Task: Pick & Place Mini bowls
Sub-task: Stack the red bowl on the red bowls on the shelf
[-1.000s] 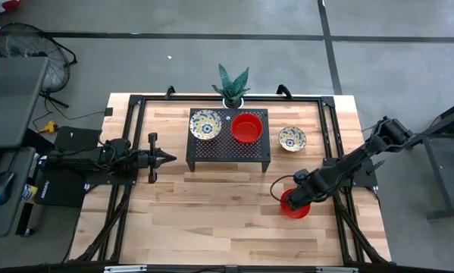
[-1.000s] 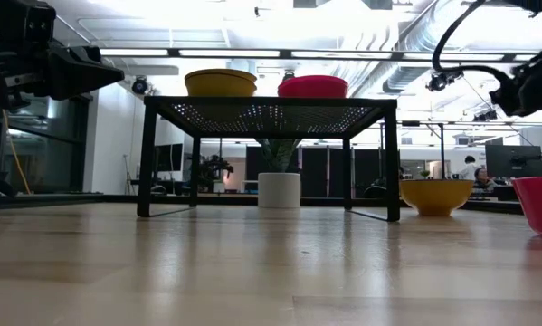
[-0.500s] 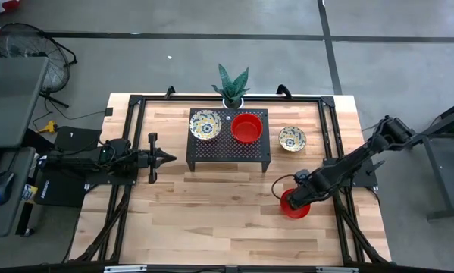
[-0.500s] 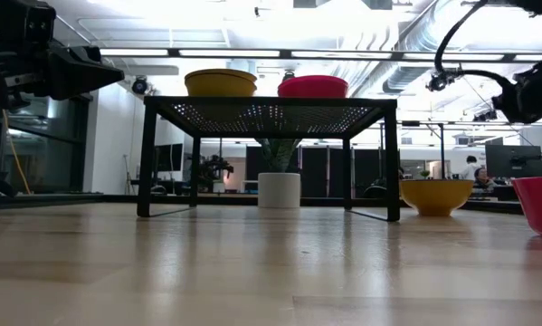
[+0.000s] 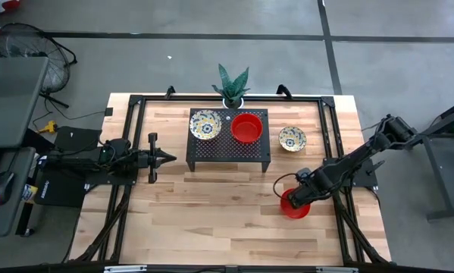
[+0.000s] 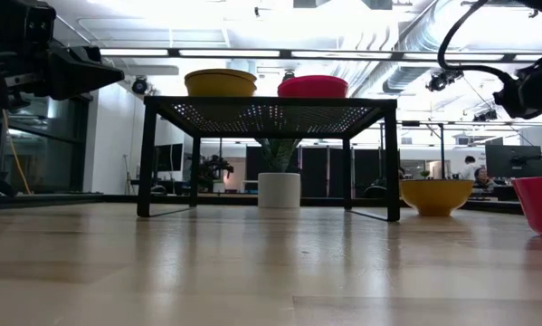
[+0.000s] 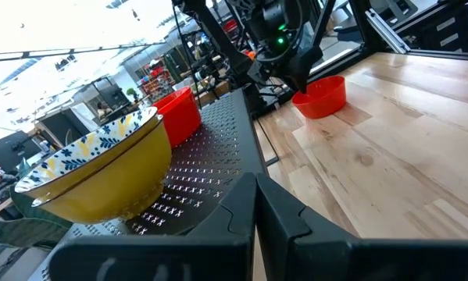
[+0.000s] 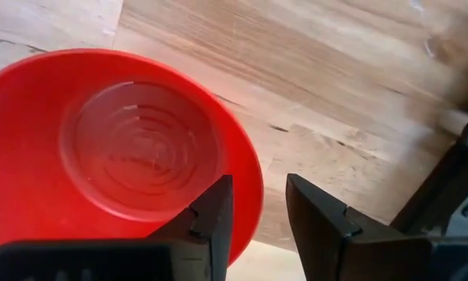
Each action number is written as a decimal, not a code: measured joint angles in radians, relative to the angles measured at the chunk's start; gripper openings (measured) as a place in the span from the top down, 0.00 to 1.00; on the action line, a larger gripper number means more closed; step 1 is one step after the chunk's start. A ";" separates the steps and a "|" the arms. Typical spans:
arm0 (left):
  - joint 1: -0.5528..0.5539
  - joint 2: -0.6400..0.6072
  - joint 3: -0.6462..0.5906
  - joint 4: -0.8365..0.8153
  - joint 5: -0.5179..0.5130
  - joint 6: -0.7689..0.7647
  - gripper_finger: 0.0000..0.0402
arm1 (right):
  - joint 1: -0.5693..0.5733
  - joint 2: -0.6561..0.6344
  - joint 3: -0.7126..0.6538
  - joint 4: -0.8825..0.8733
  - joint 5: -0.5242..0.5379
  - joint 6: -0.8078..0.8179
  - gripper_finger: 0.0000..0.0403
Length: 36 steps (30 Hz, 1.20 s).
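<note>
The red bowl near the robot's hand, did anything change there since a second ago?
Hardly. The right gripper stays over the rim of the red bowl on the table, one finger inside and one outside, with a gap left. No bowl moved. The left gripper waits shut beside the black rack.

2 plain red bowls, 3 floral cream-yellow bowls, black perforated stand.

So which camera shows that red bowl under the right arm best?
The right wrist view: the red bowl fills it, rim between the right pincer fingers. High view shows it small, the low view only at the edge, the left wrist view far off.
</note>
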 joint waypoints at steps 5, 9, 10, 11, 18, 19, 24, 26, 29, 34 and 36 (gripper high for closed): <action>0.000 0.000 0.000 0.000 0.000 0.000 1.00 | 0.000 0.000 -0.037 0.078 -0.003 -0.001 0.73; 0.000 0.000 0.000 0.000 0.000 0.000 1.00 | 0.000 0.000 -0.036 0.080 0.000 0.002 0.73; 0.000 0.000 0.000 0.000 0.000 0.000 1.00 | 0.000 0.000 -0.036 0.079 -0.001 0.002 0.73; 0.000 0.000 0.000 0.000 0.000 0.000 1.00 | 0.000 0.000 -0.036 0.079 -0.004 0.002 0.73; 0.000 0.000 0.000 0.000 0.000 0.000 1.00 | 0.000 -0.002 -0.035 0.072 -0.016 -0.002 0.73; 0.000 0.000 0.000 0.000 0.000 0.000 1.00 | 0.000 -0.003 -0.035 0.069 -0.018 -0.002 0.74; 0.000 0.000 0.000 0.000 0.000 0.000 1.00 | 0.000 -0.013 -0.035 0.062 -0.021 -0.003 0.79; 0.000 0.000 0.000 0.000 0.000 0.000 1.00 | 0.000 -0.013 -0.035 0.061 -0.024 -0.003 0.82; 0.000 0.000 0.000 0.000 0.000 0.000 1.00 | 0.000 -0.013 -0.035 0.060 -0.026 -0.014 0.87; 0.000 0.000 0.000 0.000 0.000 0.000 1.00 | 0.000 -0.013 -0.035 0.060 -0.026 -0.022 0.97; 0.000 0.000 0.000 0.000 0.000 0.000 1.00 | 0.000 -0.015 -0.034 0.062 -0.026 -0.030 0.99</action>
